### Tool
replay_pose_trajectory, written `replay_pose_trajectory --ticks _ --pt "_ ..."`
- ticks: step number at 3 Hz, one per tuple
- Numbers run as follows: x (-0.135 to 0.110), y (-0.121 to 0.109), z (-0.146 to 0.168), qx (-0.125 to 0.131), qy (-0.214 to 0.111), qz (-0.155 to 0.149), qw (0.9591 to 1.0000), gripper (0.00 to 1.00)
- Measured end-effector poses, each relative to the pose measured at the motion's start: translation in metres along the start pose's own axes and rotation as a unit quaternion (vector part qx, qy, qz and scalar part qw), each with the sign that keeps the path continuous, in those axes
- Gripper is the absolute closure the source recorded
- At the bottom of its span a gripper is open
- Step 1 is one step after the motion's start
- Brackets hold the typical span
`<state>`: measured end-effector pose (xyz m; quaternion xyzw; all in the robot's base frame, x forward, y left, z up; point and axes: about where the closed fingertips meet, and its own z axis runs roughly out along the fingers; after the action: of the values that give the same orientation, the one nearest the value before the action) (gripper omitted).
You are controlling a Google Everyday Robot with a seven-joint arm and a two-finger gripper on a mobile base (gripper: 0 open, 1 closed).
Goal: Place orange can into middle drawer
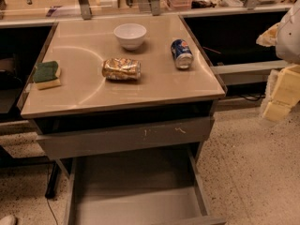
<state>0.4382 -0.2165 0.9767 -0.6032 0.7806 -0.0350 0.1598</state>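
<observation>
The orange can [121, 69] lies on its side near the middle of the beige table top [89, 93], shiny and crinkled. The middle drawer [136, 184] is pulled out under the table, and its flat grey floor is bare. My gripper [280, 96], with pale yellow fingers, hangs at the right edge of the view. It is off the table's right side, above the floor and well away from the can. Nothing shows in it.
On the table top are a white bowl [130, 34] behind the can, a blue can [181, 54] lying on its side to the right, and a green-and-yellow sponge [47, 74] at the left. A grey drawer front with pale scratches [126, 137] sits above the open drawer. Speckled floor lies to the right.
</observation>
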Motion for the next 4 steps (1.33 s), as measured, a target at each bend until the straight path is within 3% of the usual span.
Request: replay_pose_trajectory --ticks 1,2,4 --pt "-0.004 -0.002 0.001 0.003 -0.005 -0.002 1.0 0.0" --pt "-0.03 -0.022 0.017 -0.008 -0.019 -0.018 0.9996 0.0" --pt "-0.093 -0.079 0.075 -0.042 -0.017 -0.052 0.9976 0.0"
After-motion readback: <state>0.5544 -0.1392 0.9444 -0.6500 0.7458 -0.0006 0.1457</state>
